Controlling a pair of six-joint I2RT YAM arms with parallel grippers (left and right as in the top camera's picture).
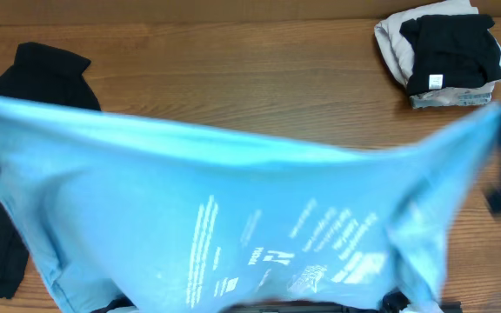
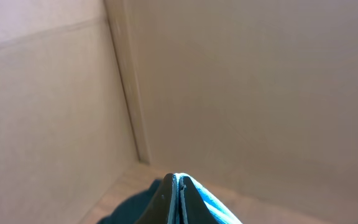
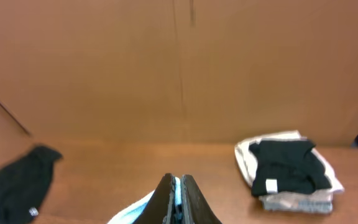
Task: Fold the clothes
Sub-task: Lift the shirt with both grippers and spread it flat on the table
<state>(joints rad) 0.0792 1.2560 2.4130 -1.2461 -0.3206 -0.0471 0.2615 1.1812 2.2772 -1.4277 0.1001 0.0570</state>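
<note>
over the table, left gripper and right gripper pinch the t-shirt.

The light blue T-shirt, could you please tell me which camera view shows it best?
The overhead view: the light blue T-shirt stretches across the frame, white lettering visible. The wrist views show only blue slivers of it, pinched in the left gripper and the right gripper.
</note>
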